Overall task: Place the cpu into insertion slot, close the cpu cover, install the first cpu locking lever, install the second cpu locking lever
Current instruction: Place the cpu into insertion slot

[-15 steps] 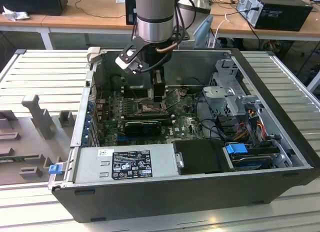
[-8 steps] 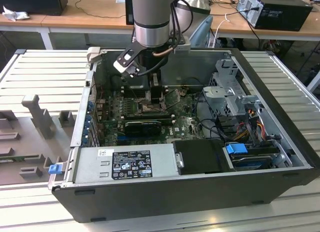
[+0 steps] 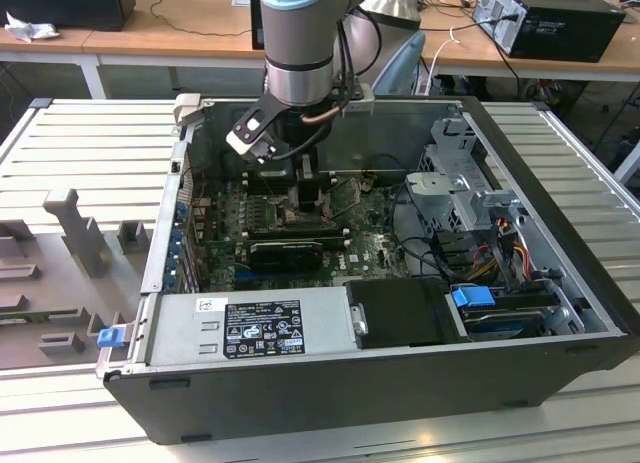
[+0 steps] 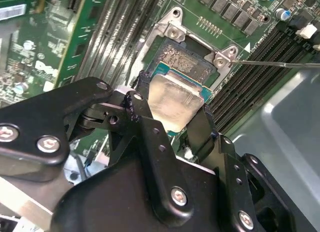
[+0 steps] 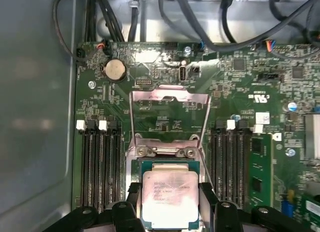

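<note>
The end effector (image 5: 169,199) is clamped on the cpu (image 5: 167,192), one black finger on each of two opposite edges. The cpu is held face up, its slightly longer sides running parallel to the memory slots (image 5: 97,169); it sits over the insertion slot (image 4: 181,57), whose contact field shows past one edge in the second wrist view; whether chip and slot touch, I cannot tell. The cpu cover (image 5: 169,95) is swung open, lying back over the board; the print on the chip's face is too faint to read; the fingers hide its gripped edges; a white label (image 3: 262,328) sits on the power supply (image 3: 190,333).
</note>
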Controlling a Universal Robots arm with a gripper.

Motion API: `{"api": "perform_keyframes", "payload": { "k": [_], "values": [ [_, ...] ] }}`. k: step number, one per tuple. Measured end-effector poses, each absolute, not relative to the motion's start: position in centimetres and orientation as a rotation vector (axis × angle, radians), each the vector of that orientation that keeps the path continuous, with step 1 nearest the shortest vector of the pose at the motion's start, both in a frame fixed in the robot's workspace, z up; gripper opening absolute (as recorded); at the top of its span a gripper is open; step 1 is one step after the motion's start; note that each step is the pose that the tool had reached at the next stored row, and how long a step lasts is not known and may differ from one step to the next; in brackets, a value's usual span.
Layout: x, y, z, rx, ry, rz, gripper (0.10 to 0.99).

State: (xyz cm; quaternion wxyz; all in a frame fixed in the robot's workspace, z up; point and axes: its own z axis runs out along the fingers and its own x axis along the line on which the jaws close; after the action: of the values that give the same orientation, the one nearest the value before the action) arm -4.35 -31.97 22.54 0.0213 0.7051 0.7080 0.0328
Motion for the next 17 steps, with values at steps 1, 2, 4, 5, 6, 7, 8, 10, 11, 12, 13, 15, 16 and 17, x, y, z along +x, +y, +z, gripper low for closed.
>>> {"api": "perform_keyframes", "payload": {
  "k": [1, 2, 4, 5, 6, 7, 8, 10, 11, 12, 13, 15, 16, 17],
  "values": [
    [-4.4, -31.9, 22.4, 2.186, 2.195, 0.102, 0.541],
    [-4.6, -31.9, 22.1, 2.186, 2.195, 0.102, 0.541],
    [-4.7, -31.9, 21.9, 2.186, 2.195, 0.102, 0.541],
    [-4.7, -31.9, 21.8, 2.186, 2.195, 0.102, 0.541],
    [-4.7, -31.8, 21.7, 2.186, 2.195, 0.102, 0.541],
    [-4.7, -31.8, 21.6, 2.186, 2.195, 0.102, 0.541],
    [-4.7, -31.8, 21.5, 2.187, 2.194, 0.102, 0.541],
    [-4.8, -31.8, 21.3, 2.191, 2.190, 0.102, 0.541],
    [-4.8, -31.8, 21.2, 2.194, 2.187, 0.101, 0.541],
    [-4.8, -31.8, 21.1, 2.196, 2.184, 0.102, 0.541],
    [-4.8, -31.8, 21.0, 2.199, 2.181, 0.101, 0.541],
    [-4.9, -31.8, 20.8, 2.203, 2.176, 0.101, 0.541],
    [-4.9, -31.8, 20.7, 2.204, 2.176, 0.101, 0.541],
    [-4.9, -31.8, 20.7, 2.204, 2.175, 0.101, 0.541]
  ]
}}
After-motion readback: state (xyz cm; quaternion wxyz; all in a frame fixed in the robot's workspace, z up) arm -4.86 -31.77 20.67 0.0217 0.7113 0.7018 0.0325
